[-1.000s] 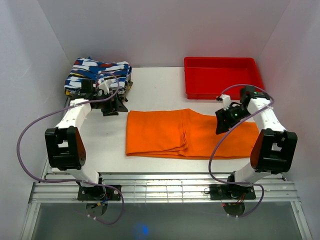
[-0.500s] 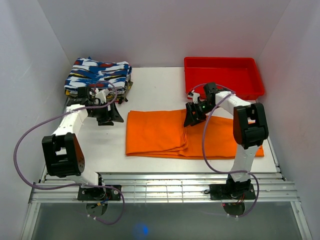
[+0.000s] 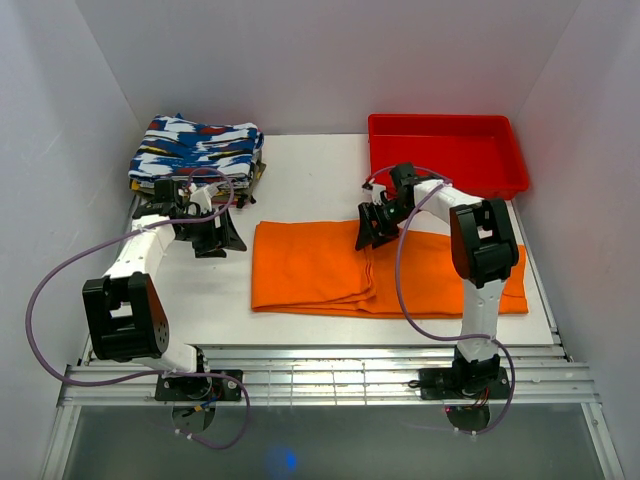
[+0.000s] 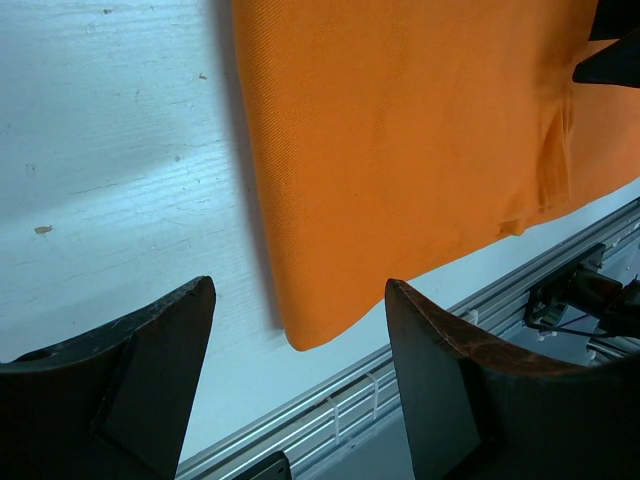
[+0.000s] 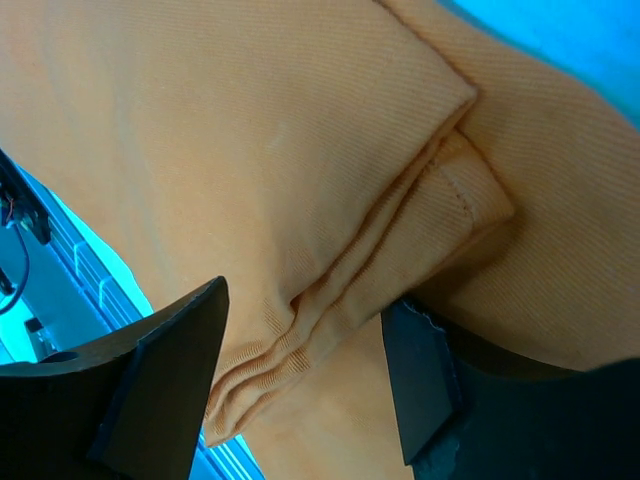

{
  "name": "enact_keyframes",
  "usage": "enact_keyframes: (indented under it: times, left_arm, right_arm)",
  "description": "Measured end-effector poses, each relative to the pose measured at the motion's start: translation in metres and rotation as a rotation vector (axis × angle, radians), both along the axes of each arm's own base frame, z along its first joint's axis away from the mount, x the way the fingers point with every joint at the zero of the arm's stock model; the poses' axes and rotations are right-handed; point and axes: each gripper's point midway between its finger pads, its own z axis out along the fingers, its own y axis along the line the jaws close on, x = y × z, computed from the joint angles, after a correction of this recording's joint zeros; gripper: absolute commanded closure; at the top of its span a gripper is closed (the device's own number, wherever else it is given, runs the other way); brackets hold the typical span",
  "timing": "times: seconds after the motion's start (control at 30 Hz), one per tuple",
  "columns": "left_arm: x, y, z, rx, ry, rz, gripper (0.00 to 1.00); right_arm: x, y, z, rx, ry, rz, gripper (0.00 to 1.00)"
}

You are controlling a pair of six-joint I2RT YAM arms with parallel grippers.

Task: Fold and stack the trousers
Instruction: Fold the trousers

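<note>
Right jaws moved to centre fold, open, trousers (image 3: 310, 270) flat (bright orange), left jaws open.

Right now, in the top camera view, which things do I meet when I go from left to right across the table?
stack of patterned folded clothes → orange trousers → red tray

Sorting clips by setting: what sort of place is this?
Likely a robot lab test cell, not a home: plain white walls boxing a white table, bright-orange cloth trousers laid out, aluminium mounting rail.
</note>
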Motion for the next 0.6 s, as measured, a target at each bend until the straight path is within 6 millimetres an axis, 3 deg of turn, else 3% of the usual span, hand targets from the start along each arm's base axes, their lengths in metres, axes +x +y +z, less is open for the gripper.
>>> enact_keyframes:
  times: [0.33,0.5,0.6]
  left_arm:
    - [0.0,0.0,0.0,0.0,0.0,0.003,0.21]
    - [0.001,0.001,0.0,0.003,0.0,0.006,0.21]
    - [0.001,0.002,0.0,0.004,-0.002,0.01,0.2]
  right_arm:
    - [-0.002,0.009,0.0,0.008,-0.001,0.019,0.63]
    - [-0.006,0.016,0.002,0.021,-0.002,0.038,0.92]
    - [-0.006,0.017,0.003,0.027,0.001,0.037,0.92]
